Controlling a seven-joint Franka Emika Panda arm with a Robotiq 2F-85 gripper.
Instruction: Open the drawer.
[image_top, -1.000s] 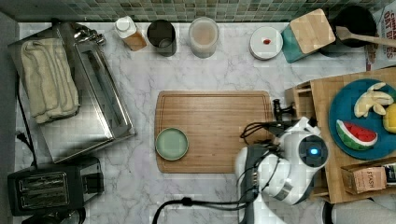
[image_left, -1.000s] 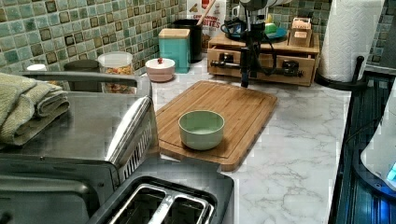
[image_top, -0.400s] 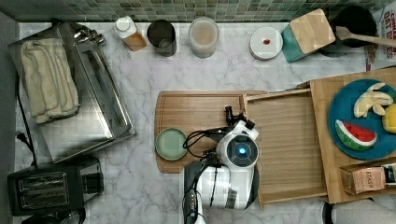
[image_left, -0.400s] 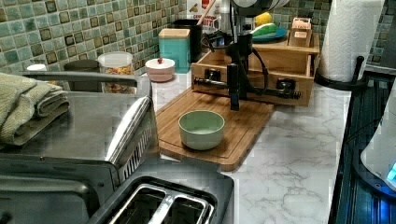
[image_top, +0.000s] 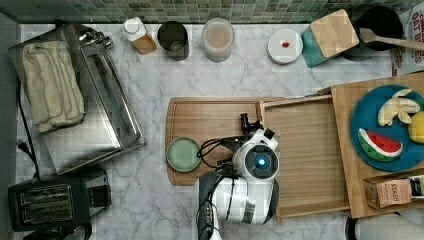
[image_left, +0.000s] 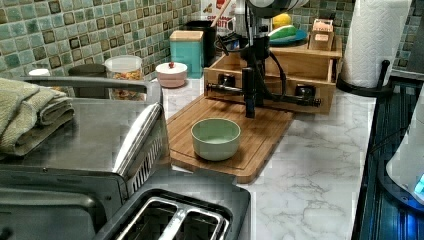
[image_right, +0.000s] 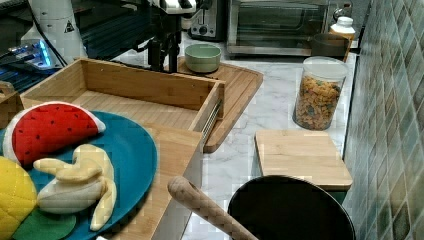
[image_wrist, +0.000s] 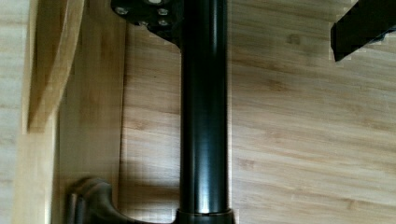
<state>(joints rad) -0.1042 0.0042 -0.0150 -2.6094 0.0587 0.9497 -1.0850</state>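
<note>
Straddling the bar handle (image_wrist: 204, 116), gripper (image_left: 250, 95) w/ fingers parted, not clamping; drawer (image_top: 305, 155) pulled out, bowl (image_top: 183, 154) at its 9 o'clock.

The top view looks straight down on the worktop (image_top: 150, 210). The left view sits low beside the toaster (image_left: 175, 220), facing the drawer (image_left: 272, 85). The right view faces back from beyond the drawer (image_right: 135, 92). All 3 share the cutting board (image_top: 210, 117). The wrist view hangs close above the drawer's bar handle (image_wrist: 204, 112).
</note>
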